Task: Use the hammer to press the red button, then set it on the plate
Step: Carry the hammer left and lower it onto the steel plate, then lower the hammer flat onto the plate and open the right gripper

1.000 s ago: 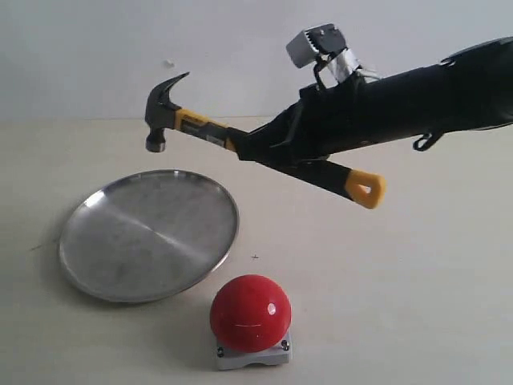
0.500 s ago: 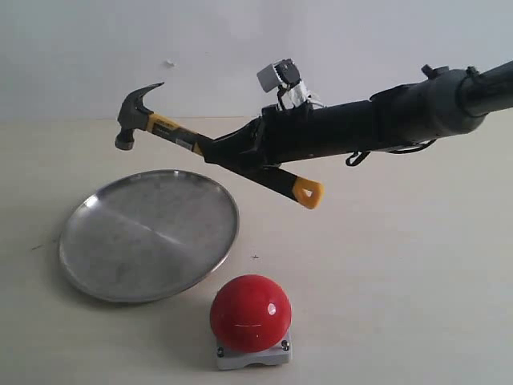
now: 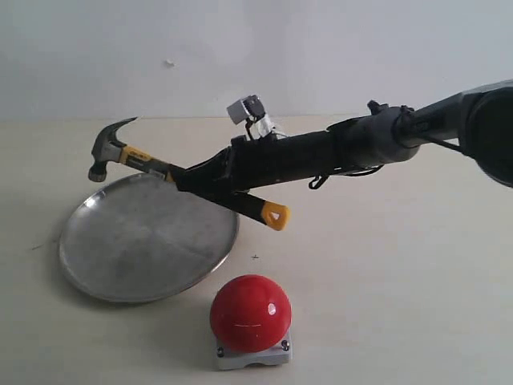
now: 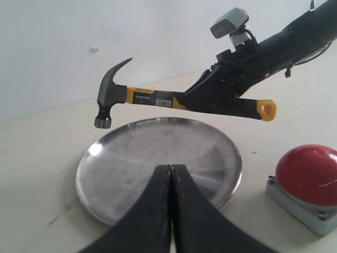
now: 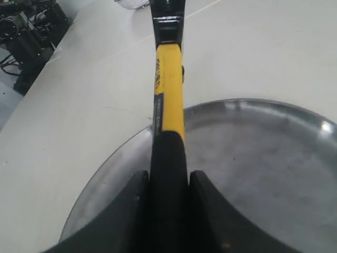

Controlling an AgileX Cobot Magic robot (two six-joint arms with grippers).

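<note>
My right gripper (image 3: 196,178) is shut on the black grip of the hammer (image 3: 138,157), and the right wrist view shows its jaws (image 5: 168,176) clamped on the handle (image 5: 168,89). The hammer hangs tilted over the steel plate (image 3: 144,249), with its dark head above the plate's far left rim and its yellow looped end toward the red button (image 3: 250,311). The button sits on its grey base in front of the plate. My left gripper (image 4: 170,167) is shut and empty, facing the plate (image 4: 126,153), the hammer (image 4: 142,96) and the button (image 4: 308,168).
The right arm (image 3: 361,144) stretches low across the table from the right, behind the button. A pale wall stands behind the table. In the right wrist view, dark equipment (image 5: 26,26) stands beyond the table's edge.
The right arm has carried the hammer leftward and downward, from well above the table to just over the plate. The left gripper, plate and button have not moved.
</note>
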